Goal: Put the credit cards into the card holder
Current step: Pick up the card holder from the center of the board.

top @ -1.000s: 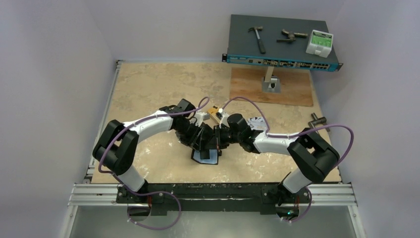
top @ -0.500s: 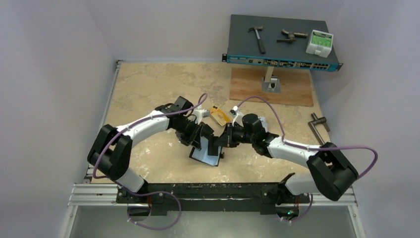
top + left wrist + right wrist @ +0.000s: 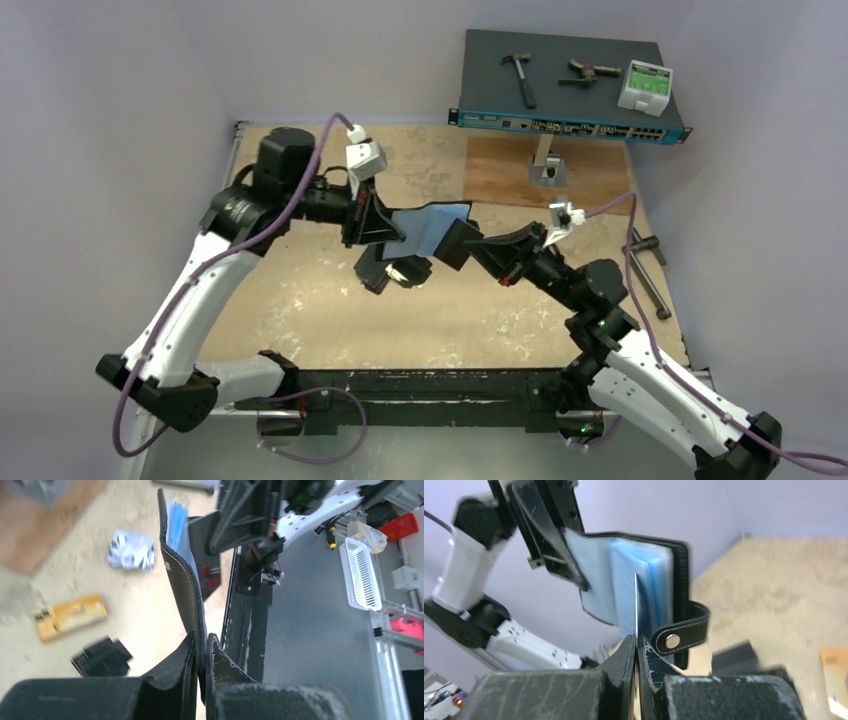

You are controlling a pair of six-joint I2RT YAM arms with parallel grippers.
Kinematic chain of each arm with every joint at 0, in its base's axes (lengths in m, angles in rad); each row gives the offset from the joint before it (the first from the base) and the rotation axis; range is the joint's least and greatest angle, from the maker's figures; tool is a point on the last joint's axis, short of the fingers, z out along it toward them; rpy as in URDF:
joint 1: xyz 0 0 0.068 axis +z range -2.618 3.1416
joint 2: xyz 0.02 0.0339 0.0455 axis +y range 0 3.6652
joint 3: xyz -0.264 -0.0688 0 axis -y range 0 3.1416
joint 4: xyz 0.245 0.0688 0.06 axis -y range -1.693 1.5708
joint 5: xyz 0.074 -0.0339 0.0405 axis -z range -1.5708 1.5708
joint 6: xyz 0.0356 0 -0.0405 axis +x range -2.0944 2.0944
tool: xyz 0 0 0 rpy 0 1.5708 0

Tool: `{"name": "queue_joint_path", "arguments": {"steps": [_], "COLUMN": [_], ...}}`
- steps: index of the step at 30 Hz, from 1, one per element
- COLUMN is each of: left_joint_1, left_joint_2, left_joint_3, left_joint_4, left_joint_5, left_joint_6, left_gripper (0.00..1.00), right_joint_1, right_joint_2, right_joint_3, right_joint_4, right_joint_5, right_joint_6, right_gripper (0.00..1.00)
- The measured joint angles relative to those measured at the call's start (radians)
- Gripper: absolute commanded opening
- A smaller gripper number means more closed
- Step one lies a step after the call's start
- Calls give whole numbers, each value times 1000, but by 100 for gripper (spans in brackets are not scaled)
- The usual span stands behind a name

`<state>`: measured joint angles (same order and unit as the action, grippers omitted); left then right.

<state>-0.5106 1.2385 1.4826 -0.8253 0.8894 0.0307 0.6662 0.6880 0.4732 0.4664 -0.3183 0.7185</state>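
Tan tabletop (image 3: 300,190) well below, free air round all edges from where I sit. Card holder (image 3: 432,225) aloft, splayed open between arms. Left gripper (image 3: 201,645) clamped on cover edge; right gripper (image 3: 636,645) pinching dark card by its edge. Orange box (image 3: 70,617), crumpled white striped thing loose on tabletop, apart.

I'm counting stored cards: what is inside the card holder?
Bluish clear sleeves fan out of the open card holder; no card shows in those facing the cameras. Sleeves seen edge-on hide their contents. An orange box and a crumpled white striped thing lie on the table.
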Motion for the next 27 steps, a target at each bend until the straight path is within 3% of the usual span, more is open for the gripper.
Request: {"name": "queue_joint_path", "arguments": {"steps": [9,17,27], "left_joint_1": [5,5,8], "left_joint_2": [-114,-182,-182], "left_joint_3": [243,229,133], "left_joint_4": [-93,-34,174], "left_joint_5": [162,235,249], "left_joint_6": [116,56,-161], "left_gripper": [0,0,0], "right_joint_1": [0,33,168], "right_joint_2": [26,58,78], "right_joint_3": [246,434,451], "right_joint_4": [88,106,103], "right_joint_5": [-42,-158,-206], "right_joint_6": [-61,-80,-150], "right_gripper": [0,0,0]}}
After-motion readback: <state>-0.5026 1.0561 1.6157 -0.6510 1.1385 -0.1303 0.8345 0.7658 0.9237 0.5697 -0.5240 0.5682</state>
